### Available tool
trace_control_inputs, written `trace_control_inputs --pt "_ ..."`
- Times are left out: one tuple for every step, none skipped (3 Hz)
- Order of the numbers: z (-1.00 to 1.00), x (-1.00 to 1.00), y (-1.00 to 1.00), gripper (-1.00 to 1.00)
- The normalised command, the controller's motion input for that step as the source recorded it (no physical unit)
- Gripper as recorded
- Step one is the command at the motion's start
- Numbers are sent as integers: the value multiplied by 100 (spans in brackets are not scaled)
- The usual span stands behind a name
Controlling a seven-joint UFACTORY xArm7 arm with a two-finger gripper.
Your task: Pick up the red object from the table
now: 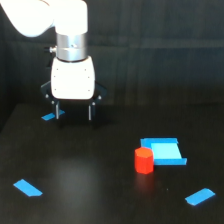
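Red object [144, 160] well right of hand [74, 112]

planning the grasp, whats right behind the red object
A flat light-blue square edged with blue tape lies behind and to the right of the red object, apparently touching it. The red object hides the square's near left corner, so actual contact cannot be confirmed. The open gripper is far off, toward the exterior view's left.

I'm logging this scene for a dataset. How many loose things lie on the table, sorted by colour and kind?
Red object: 1
Blue tape strips: none loose, all stuck down
Total: 1 loose on the table

The gripper hangs with its fingers apart, holding nothing.
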Motion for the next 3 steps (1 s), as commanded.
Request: trace_control_inputs --pt "-35 100 -38 100" --pt "-47 92 -43 99" --pt "-39 97 -34 92"
